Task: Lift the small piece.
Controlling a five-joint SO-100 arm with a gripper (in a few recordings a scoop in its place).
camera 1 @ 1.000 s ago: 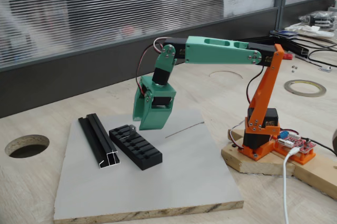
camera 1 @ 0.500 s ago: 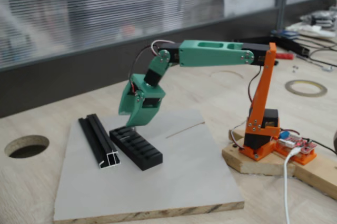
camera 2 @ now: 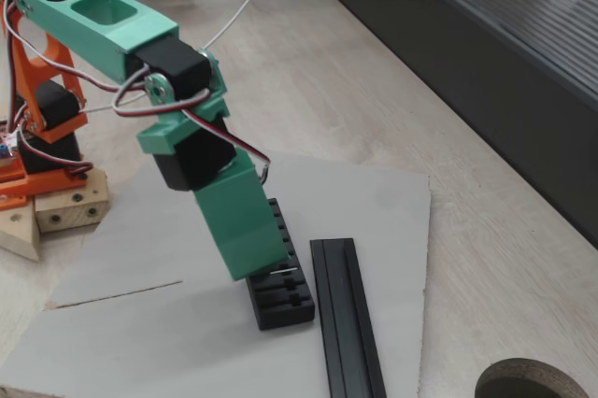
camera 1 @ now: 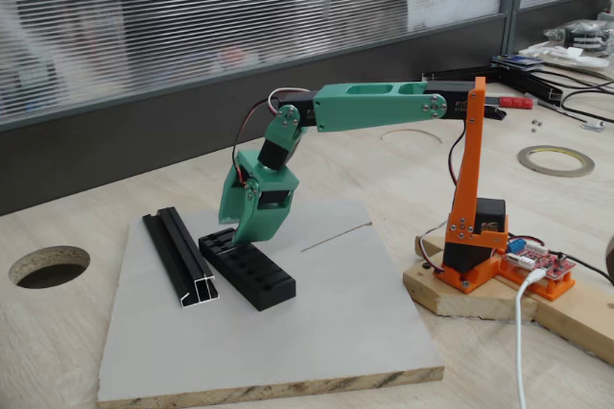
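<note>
My green gripper [camera 1: 242, 239] points down at the far end of the black ribbed block [camera 1: 259, 275], its tip just above or touching the block's top. From the other side, the gripper [camera 2: 271, 273] reads as one closed slab with no gap between the jaws. At its tip a thin grey sliver [camera 2: 286, 271] lies on the ribbed block [camera 2: 280, 300]; it may be the small piece, but it is too small to be sure. In the fixed view that shows the arm's orange base, the gripper hides that spot.
A long black channel rail [camera 1: 179, 257] lies beside the block on the grey board [camera 1: 317, 332]; the rail [camera 2: 346, 323] runs parallel to the block. The orange arm base [camera 1: 475, 246] stands on a wooden plate. A round hole [camera 1: 48, 265] is cut in the table.
The arm has swung left and lowered; the gripper went from above the board behind the block to down over the block's far end.
</note>
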